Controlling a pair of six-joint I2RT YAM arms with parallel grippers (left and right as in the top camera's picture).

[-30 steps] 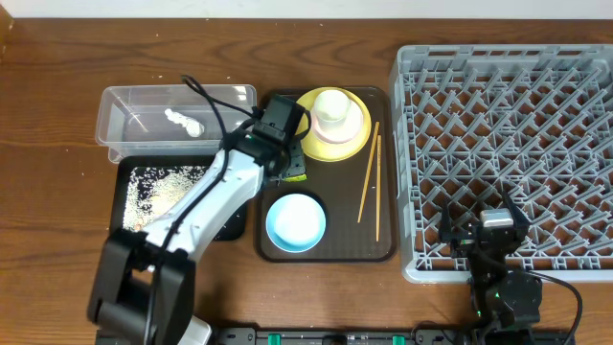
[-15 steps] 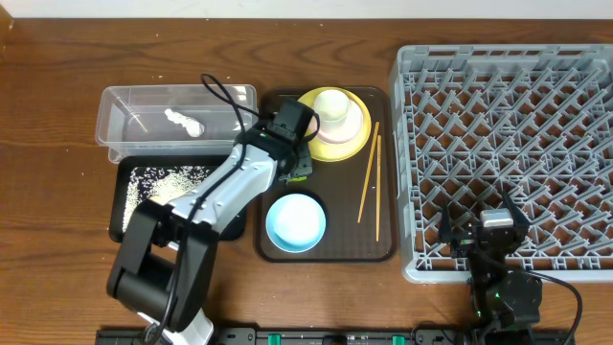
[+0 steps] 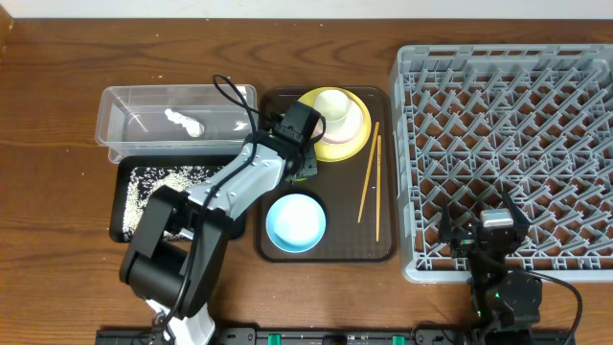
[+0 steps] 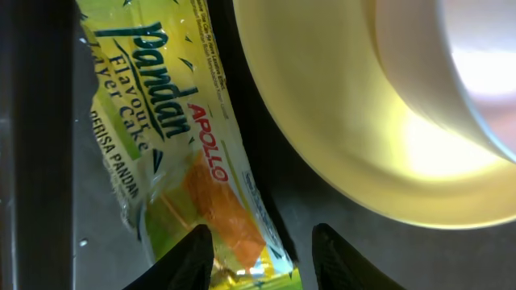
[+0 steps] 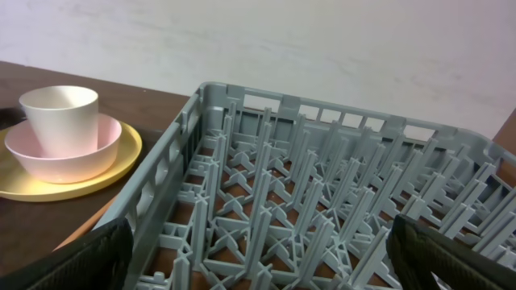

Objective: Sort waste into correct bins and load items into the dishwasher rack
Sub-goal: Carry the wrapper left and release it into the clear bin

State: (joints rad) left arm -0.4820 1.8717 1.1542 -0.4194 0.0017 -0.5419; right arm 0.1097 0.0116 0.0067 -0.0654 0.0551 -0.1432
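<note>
The green-yellow-orange snack wrapper [image 3: 296, 173] lies on the brown serving tray beside the yellow plate [image 3: 356, 146]. In the left wrist view the wrapper [image 4: 161, 145] runs between the fingertips of my open left gripper [image 4: 258, 254], which straddles its orange end; the plate [image 4: 339, 121] is close on the right. My left gripper [image 3: 301, 159] hangs just above the wrapper. A white cup [image 3: 331, 107] in a pink bowl stands on the plate. My right gripper [image 3: 484, 235] is open and empty over the dishwasher rack [image 3: 498, 56] front edge.
The clear tub [image 3: 144, 92] holds a white paper wad [image 3: 184, 122]. The black tray [image 3: 117, 206] holds rice grains. On the brown serving tray [image 3: 345, 206] are a light blue bowl [image 3: 295, 221] and chopsticks [image 3: 370, 177].
My left arm has swung to the right, toward the plate, with its gripper over the wrapper. The wrapper and the right arm have not moved.
</note>
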